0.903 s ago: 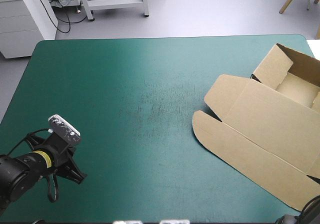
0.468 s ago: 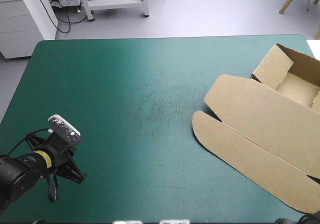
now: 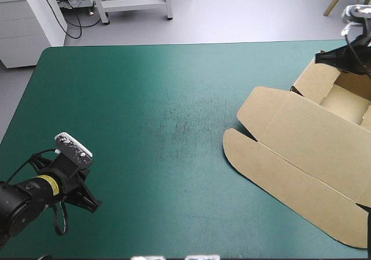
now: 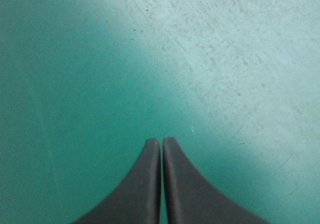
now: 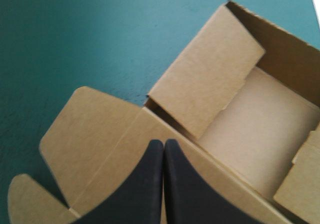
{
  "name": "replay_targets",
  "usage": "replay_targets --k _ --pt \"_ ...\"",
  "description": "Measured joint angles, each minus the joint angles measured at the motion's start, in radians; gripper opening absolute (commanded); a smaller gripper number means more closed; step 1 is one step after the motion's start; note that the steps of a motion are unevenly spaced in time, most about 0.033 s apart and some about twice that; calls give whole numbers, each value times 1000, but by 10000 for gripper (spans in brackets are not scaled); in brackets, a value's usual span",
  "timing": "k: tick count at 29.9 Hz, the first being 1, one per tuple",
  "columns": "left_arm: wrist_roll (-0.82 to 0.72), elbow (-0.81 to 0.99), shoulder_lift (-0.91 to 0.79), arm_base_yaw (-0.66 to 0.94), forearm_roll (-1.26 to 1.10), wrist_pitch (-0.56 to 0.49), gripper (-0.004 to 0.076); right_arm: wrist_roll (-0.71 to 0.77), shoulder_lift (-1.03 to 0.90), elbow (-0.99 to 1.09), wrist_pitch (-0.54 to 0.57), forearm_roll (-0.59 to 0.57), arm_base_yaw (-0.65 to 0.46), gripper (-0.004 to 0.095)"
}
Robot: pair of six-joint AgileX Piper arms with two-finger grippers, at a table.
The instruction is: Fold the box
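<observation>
- The left fingers [image 4: 142,189] are pressed together into a point, gripping nothing, with only bare teal-green table [image 4: 225,59] ahead of them.
- That arm sits low over the near left corner of the table, well apart from the box [image 3: 301,150].
- The right fingers [image 5: 145,184] are likewise clenched and empty, poised over the box's flat lid just beside the tray; I can't tell whether they touch it.
- The brown box lies at the table's right side, its walled tray at the far right edge and its lid and rounded flaps spread flat toward the near edge.
</observation>
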Motion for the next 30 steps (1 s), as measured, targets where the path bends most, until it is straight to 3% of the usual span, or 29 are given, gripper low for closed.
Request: replay_targets --k 5,11,21,30 --pt "-6 0 -68 0 -50 -7 -10 -6 -126 161 -14 -4 119 -18" --pt "-7 45 -193 0 -86 -16 -10 -23 -375 455 -121 -8 201 -18" --pt "-7 263 -447 0 -102 -24 -10 -46 -850 1003 -229 -14 211 -19" --pt "-7 340 -610 0 -115 -16 -10 -49 -1230 1270 -231 -15 211 -19"
